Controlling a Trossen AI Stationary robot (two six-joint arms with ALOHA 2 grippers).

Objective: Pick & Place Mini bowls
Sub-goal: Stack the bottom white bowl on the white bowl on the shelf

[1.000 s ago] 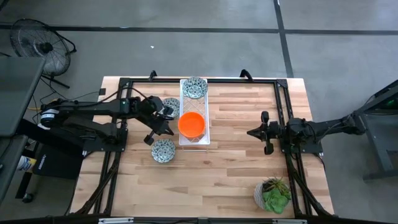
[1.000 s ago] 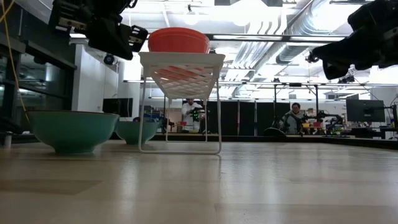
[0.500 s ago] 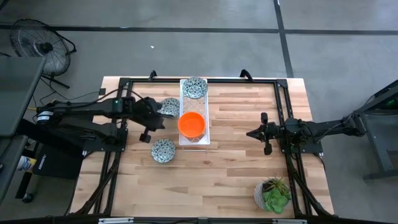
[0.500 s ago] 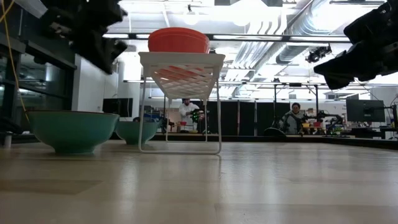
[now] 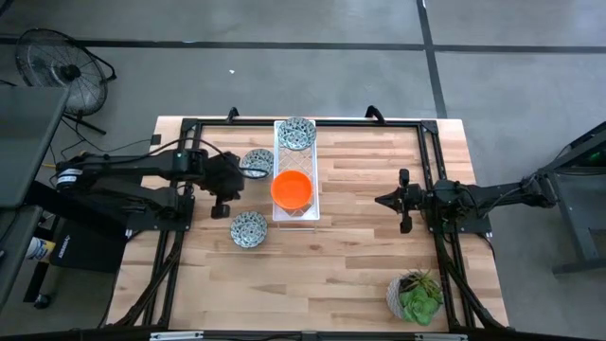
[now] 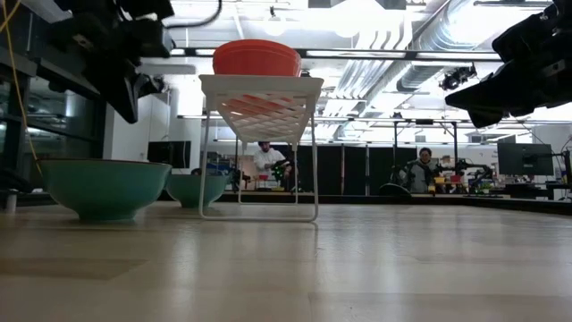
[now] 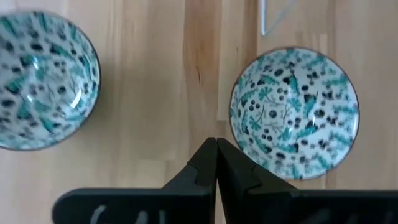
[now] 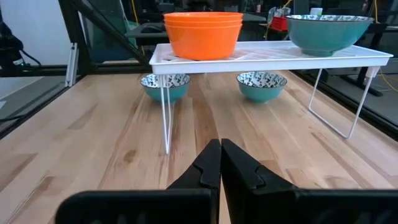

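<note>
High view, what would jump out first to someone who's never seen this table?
The bright stack of orange bowls on the white raised tray at the table's middle catches the eye first, with a patterned bowl at the tray's far end. Two more patterned bowls sit on the wood left of the tray, one beside it and one nearer the front, with the shut left gripper above the gap between them. A potted plant stands at the front right corner.

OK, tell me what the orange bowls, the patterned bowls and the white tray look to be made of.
Orange bowls: likely plastic or melamine; flat even colour, soft sheen, stacked in thin layers.
Patterned bowls: probably glazed ceramic, possibly melamine; glossy inside with a printed green-and-black leaf pattern and a dark rim.
White tray: looks like white-coated metal or plastic; lattice top on thin wire legs.
</note>
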